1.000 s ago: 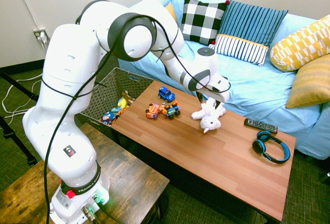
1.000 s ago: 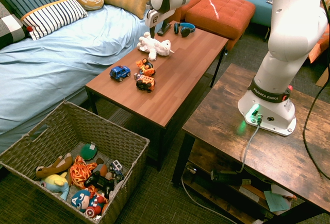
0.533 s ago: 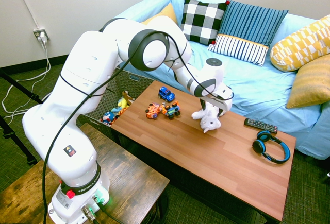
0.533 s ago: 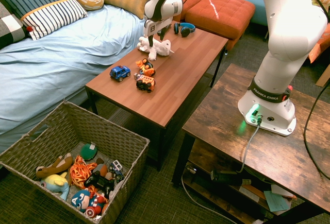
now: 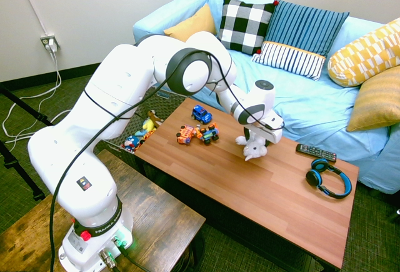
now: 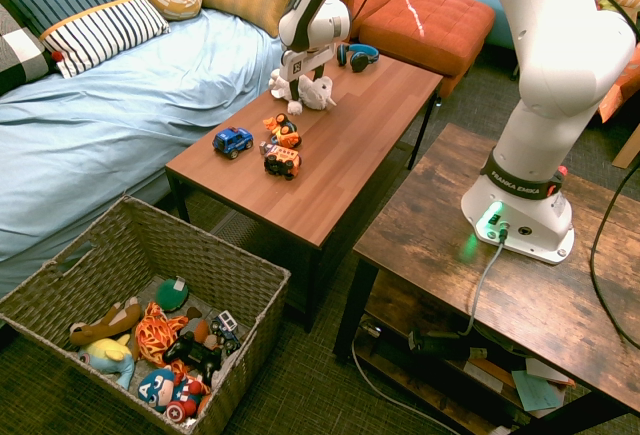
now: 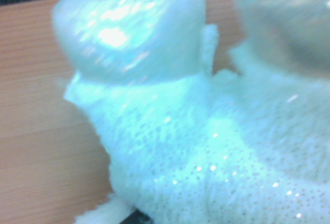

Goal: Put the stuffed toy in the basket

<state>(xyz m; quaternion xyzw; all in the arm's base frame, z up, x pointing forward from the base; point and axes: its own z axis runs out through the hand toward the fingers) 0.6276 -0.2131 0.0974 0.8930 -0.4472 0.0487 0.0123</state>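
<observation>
The stuffed toy (image 5: 255, 152), a white fluffy plush, lies on the wooden coffee table (image 5: 269, 191) near its sofa-side edge. My gripper (image 5: 256, 138) is lowered straight onto it, open, with its fingers sunk around the plush's body. In the second exterior view the gripper (image 6: 302, 85) covers the middle of the stuffed toy (image 6: 321, 94). The wrist view is filled by the stuffed toy (image 7: 196, 147), blurred and very close. The basket (image 6: 250, 285), large and woven, stands on the floor past the table's far end, with several toys inside; its rim (image 5: 140, 94) shows behind my arm.
Toy cars (image 5: 199, 134) and a blue car (image 5: 201, 114) lie on the table between the plush and the basket. Blue headphones (image 5: 328, 178) and a remote (image 5: 315, 152) sit at the other end. The blue sofa (image 6: 120, 95) runs along the table's far side.
My gripper has come down from just above the plush until it sits on it, fingers around its body. The plush has stayed in place, slightly pressed.
</observation>
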